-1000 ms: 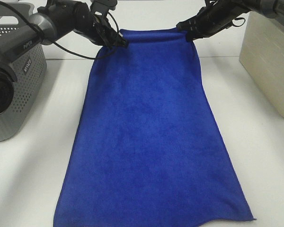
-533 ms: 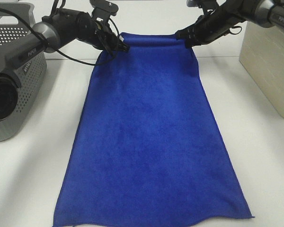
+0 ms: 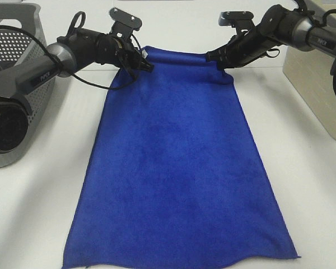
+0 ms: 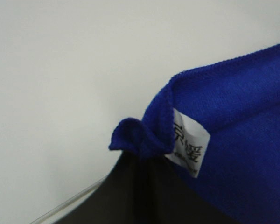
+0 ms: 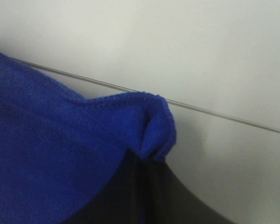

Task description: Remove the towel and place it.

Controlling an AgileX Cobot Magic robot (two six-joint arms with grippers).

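Towel (image 3: 176,168) spread down the bench, far corners pinched.
Left tool (image 3: 148,65) and right tool (image 3: 211,58) each nip a corner, apparently firmly; soft, limp cloth, best gripped there.

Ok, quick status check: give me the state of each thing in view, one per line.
towel: spread flat along the table, far edge lifted slightly, both far corners pinched.
left tool: shut on the towel's far left corner, the one with the white tag.
right tool: shut on the towel's far right corner.
grey basket: upright at the left edge, contents not visible.
cream bin: upright at the right edge.
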